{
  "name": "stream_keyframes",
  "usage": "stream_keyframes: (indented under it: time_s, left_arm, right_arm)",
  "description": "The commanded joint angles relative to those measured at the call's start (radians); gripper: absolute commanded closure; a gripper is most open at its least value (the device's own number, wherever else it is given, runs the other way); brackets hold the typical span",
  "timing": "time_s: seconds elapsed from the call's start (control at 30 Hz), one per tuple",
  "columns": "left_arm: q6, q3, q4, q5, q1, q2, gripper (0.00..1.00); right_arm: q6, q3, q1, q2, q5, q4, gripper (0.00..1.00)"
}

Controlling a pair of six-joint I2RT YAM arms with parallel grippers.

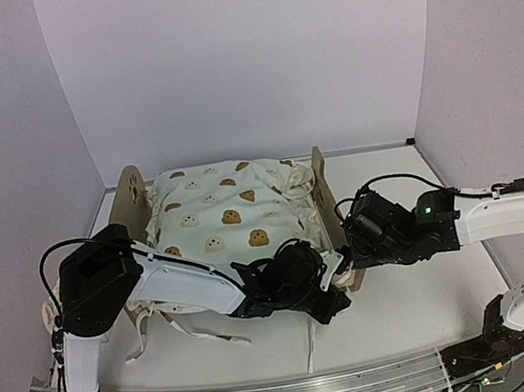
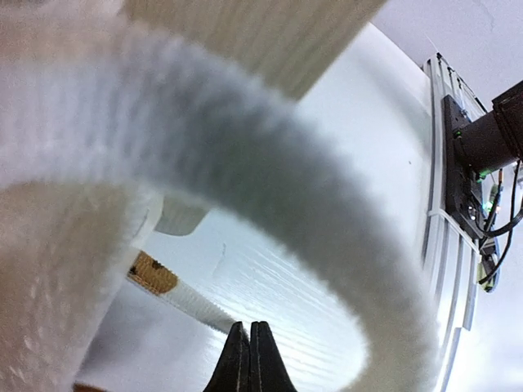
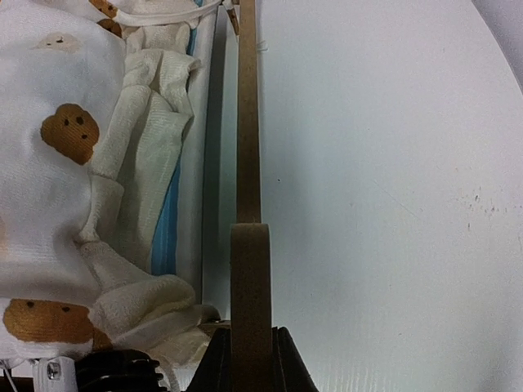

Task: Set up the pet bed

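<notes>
The pet bed (image 1: 324, 190) stands mid-table, its rounded plywood headboard (image 1: 128, 197) at the left. A cream bear-print quilt (image 1: 215, 214) is heaped over it. In the right wrist view the blue-and-white mattress (image 3: 167, 233) shows beside the quilt (image 3: 49, 163). My right gripper (image 1: 347, 264) (image 3: 251, 359) is shut on the edge of the bed's right-hand plywood board (image 3: 249, 269). My left gripper (image 1: 325, 296) (image 2: 249, 359) is shut at the bed's near right corner. A thin bear-print strip of quilt (image 2: 176, 294) runs up to its fingertips; whether it is pinched does not show. Blurred cloth (image 2: 270, 155) arcs close over that camera.
Quilt ties (image 1: 309, 345) trail onto the table in front of the bed. A bit of cream fabric (image 1: 48, 317) lies by the left arm. An aluminium rail (image 1: 276, 391) runs along the near edge. The right arm's base (image 2: 482, 139) shows in the left wrist view. Walls close the back and sides.
</notes>
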Motion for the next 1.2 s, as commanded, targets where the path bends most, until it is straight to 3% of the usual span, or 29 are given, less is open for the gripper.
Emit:
stream_keyframes:
  time_s: [0.0, 0.4, 0.6, 0.8, 0.97, 1.17]
  left_arm:
    - [-0.057, 0.063, -0.047, 0.105, 0.010, -0.052, 1.00]
    - [-0.098, 0.012, -0.031, 0.129, 0.010, -0.019, 1.00]
    - [-0.091, 0.017, -0.065, 0.122, 0.022, -0.012, 1.00]
    - [-0.098, 0.015, -0.057, 0.141, 0.043, 0.006, 1.00]
    - [-0.102, 0.010, -0.051, 0.157, 0.052, 0.008, 1.00]
    - [-0.102, 0.004, -0.072, 0.132, 0.054, -0.007, 0.96]
  right_arm:
    - [-0.075, 0.007, -0.015, 0.011, 0.036, 0.091, 1.00]
    - [-0.205, 0.021, -0.047, 0.075, 0.023, 0.163, 1.00]
    - [-0.236, 0.006, -0.066, 0.027, -0.036, 0.165, 0.98]
    - [-0.256, -0.024, -0.068, -0.088, -0.085, 0.100, 0.63]
    - [-0.232, -0.070, -0.068, -0.212, -0.161, 0.014, 0.41]
    - [-0.173, -0.132, -0.069, -0.322, -0.273, -0.029, 0.33]
